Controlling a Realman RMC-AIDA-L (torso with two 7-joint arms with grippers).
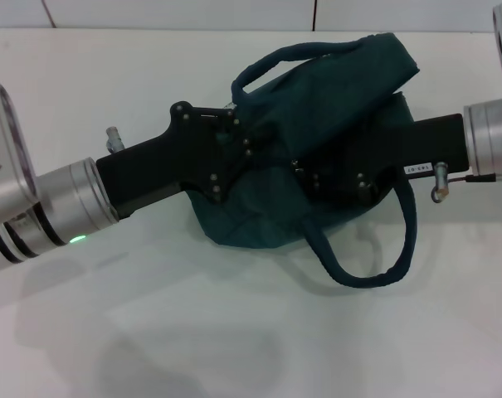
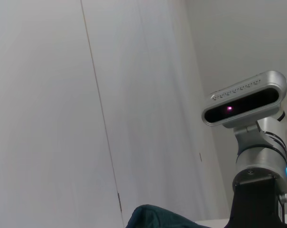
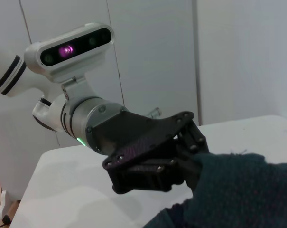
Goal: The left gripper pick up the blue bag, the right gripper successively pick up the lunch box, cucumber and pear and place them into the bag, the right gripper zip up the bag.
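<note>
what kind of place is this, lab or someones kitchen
Most likely a lab or test room, not a kitchen. A bare white tabletop holds only a dark teal fabric bag, plain pale wall panels stand behind it, and two black robot arms with silver cuffs meet at the bag.

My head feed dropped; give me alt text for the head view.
Both grippers meet at the blue bag on the white table: the left gripper from the left, the right gripper from the right, one handle drooping forward.
</note>
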